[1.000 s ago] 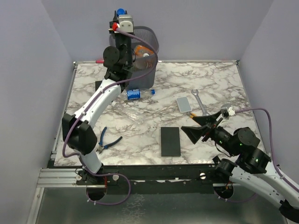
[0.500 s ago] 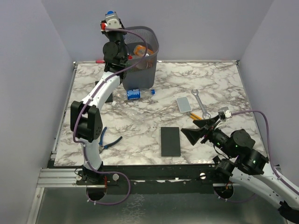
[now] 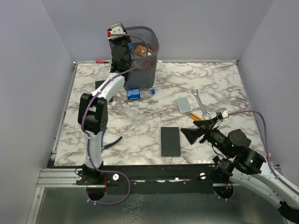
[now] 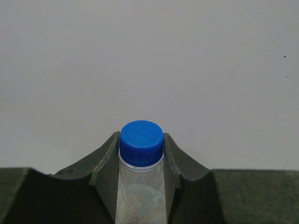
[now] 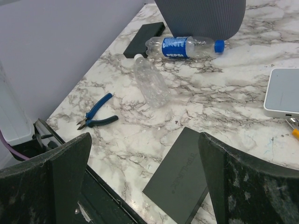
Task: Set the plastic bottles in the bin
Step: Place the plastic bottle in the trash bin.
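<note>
Gripping a clear, blue-capped bottle (image 4: 141, 142) by the neck, the left hand (image 4: 141, 140) is holding it cap-up before the bare wall. In the overhead view this hand is sitting high at the left rim of the wire-mesh bin (image 3: 153, 43); whether the bottle is over the opening is not clear. An orange bottle (image 3: 140, 49) is lying inside the bin. A blue-labelled bottle (image 5: 183, 47) is lying on its side on the table (image 3: 219, 79), just in front of the bin, and a clear unlabelled bottle (image 5: 151, 85) is lying near it. The right hand (image 5: 145, 135) is hovering over the table's near right part, fingers spread wide and holding nothing. A black slab (image 3: 170, 141), blue-handled pliers (image 3: 108, 142) and a wrench (image 3: 198, 100) are also lying on the table.
</note>
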{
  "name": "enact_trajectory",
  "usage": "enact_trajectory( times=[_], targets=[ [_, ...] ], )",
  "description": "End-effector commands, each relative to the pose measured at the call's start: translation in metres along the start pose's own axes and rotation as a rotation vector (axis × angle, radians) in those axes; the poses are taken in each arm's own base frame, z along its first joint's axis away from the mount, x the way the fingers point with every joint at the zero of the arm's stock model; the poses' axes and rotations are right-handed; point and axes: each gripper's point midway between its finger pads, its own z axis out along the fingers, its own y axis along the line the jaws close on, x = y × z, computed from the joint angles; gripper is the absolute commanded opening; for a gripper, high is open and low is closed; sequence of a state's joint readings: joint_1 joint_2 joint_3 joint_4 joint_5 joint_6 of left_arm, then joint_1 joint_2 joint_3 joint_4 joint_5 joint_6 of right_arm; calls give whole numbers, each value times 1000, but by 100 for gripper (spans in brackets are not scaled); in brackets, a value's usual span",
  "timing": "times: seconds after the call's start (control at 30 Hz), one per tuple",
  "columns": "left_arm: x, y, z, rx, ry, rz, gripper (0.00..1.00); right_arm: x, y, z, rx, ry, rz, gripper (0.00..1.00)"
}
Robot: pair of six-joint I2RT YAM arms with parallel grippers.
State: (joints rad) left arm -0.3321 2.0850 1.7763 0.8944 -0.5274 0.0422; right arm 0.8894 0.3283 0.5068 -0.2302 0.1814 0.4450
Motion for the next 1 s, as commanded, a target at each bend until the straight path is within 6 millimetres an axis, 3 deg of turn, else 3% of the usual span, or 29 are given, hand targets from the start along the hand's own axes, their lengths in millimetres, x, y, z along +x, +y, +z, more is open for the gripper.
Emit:
enact_trajectory(
  times=[0.0,0.07,0.2,0.27,0.4,0.5,0.6,0.7,0.87,0.97],
  targets=[
    [35,22,-3,-103,132,-2,11,0,-6,1,31,-8,-3,100],
    [32,27,-4,-115,139,-22,20,1,-5,2,31,-2,-4,100],
    [4,24,-3,-88,121,-46,56,2,-4,3,26,9,-7,100],
    [-13,20,-1,-68,105,-62,62,3,-4,4,24,13,-9,100],
    [-40,20,-1,-69,85,-97,64,2,-3,4,23,11,-11,100],
    [-50,21,-2,-68,81,-87,55,0,-3,4,23,8,-12,100],
    [-53,23,-5,-64,84,-78,33,2,-3,3,25,11,-12,100],
    [-51,22,-9,-53,94,-73,19,4,-5,3,28,17,-10,100],
    [-48,20,-12,-35,114,-82,14,4,-6,2,32,17,-9,100],
    [-53,14,-13,-7,119,-129,2,4,-5,2,31,17,-8,100]
  ],
)
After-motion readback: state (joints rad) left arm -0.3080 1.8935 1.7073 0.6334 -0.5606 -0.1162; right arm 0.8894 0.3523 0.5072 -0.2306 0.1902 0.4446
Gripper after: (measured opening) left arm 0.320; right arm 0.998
